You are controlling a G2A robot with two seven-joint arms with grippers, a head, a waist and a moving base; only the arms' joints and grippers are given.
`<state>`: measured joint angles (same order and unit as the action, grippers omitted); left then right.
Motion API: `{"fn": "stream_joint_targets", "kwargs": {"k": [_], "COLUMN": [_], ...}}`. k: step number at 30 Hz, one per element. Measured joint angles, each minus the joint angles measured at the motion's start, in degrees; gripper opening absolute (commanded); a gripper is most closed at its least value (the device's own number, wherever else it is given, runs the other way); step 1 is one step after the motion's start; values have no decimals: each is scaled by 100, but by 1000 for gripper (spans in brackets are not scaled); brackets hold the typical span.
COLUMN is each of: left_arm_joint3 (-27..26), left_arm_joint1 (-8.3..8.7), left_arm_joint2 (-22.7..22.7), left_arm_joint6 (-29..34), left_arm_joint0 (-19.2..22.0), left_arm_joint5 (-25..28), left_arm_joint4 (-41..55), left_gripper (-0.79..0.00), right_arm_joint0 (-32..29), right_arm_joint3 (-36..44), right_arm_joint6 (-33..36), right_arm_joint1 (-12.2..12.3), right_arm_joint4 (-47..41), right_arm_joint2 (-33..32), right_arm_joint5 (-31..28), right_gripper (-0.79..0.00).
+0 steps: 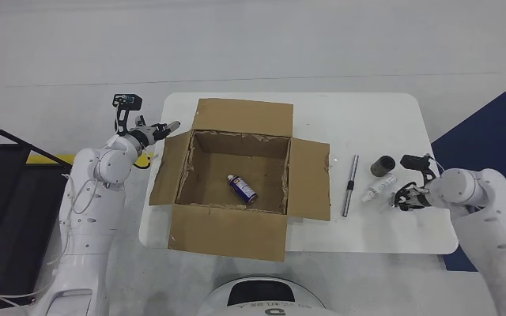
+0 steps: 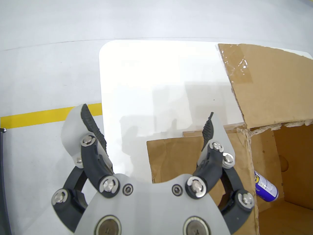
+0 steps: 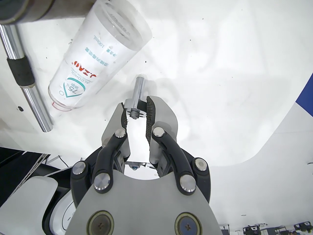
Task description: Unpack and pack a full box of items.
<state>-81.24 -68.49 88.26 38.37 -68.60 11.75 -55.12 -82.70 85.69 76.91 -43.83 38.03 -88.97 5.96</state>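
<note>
Up close, the right fingers are clamped on just the head end of a small metal pin over the bench, near the clear bottle and long rod. A grip that thin could let the pin twist or slip out once it's carried, I reckon, and a sloppy swing might knock the bottle rolling. Over by the left flap of the box the left fingers hang wide apart, holding nothing, while a blue spray can lies inside the box.
</note>
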Motion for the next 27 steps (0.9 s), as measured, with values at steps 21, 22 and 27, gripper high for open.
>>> {"fn": "stream_joint_targets", "kwargs": {"k": [21,22,27], "left_arm_joint3": [0,0,0], "left_arm_joint1": [0,0,0], "left_arm_joint2": [0,0,0], "left_arm_joint6": [0,0,0], "left_arm_joint0": [0,0,0], "left_arm_joint5": [0,0,0], "left_arm_joint4": [0,0,0], "left_gripper": [0,0,0], "right_arm_joint0": [-431,-485,-890], "right_arm_joint3": [262,283,440], "right_arm_joint6": [-304,-384,-945], "right_arm_joint1": [50,52,36], "right_arm_joint4": [-803,-935,-1888], "right_arm_joint2": [-745,-853,-1563], "right_arm_joint5": [-493,-573,-1044], "right_gripper": [-785,-785,-785]}}
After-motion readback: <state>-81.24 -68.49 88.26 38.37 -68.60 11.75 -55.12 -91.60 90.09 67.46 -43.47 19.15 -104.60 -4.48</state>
